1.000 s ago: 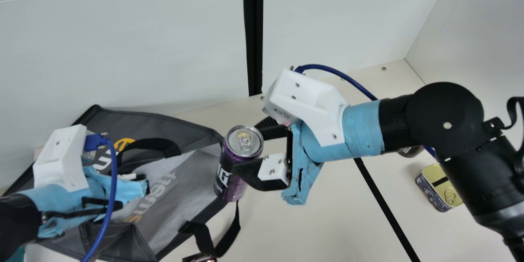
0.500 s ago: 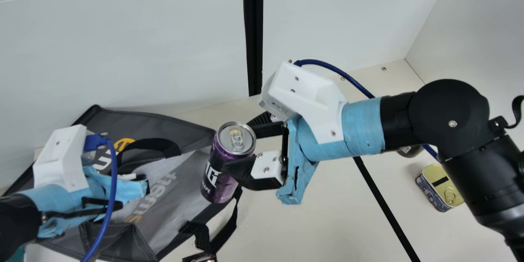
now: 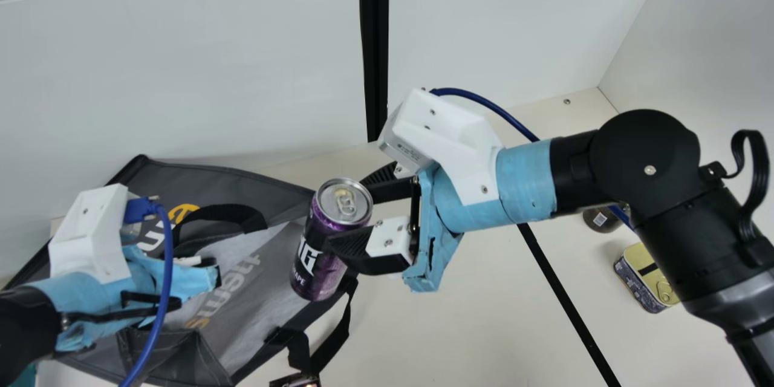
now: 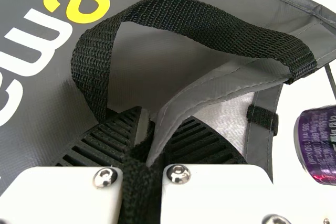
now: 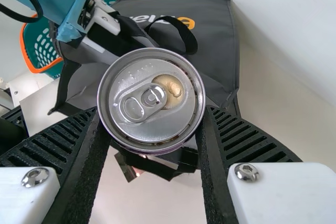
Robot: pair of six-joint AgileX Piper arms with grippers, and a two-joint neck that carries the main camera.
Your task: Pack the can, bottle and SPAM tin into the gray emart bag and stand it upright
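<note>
Purple and upright apart from a slight tilt, the can (image 3: 323, 236) is in our right claw (image 5: 152, 109), whose two ribbed fingers are parted by the can's width and bear on its sides just below the lid. Our left claw (image 4: 157, 129) is closed on the edge of the gray emart bag (image 3: 242, 184), with gray cloth and black webbing pinched between its fingers.

We find the bag slumped over the table (image 3: 459, 338), not standing. A black handle (image 4: 194, 17) arches above the cloth close to the left claw. The can is outside the bag, near its edge on our right-arm side; whether the two touch, we cannot tell.

The SPAM tin (image 3: 636, 260) lies on the table well over to our right, its gold lid up. Near it is a dark round object (image 3: 601, 219), partly hidden by the right arm, which we take to be the bottle. The wrist view also shows a teal basket (image 5: 24, 51) with an orange rim behind the bag.

In our judgement, loading the can is the step in hand. The next move calls for the left claw to hold the opening wide while the right carries the can past the edge, clear of the handle, and releases it deep inside. Bottle, tin and righting the bag remain outstanding.
</note>
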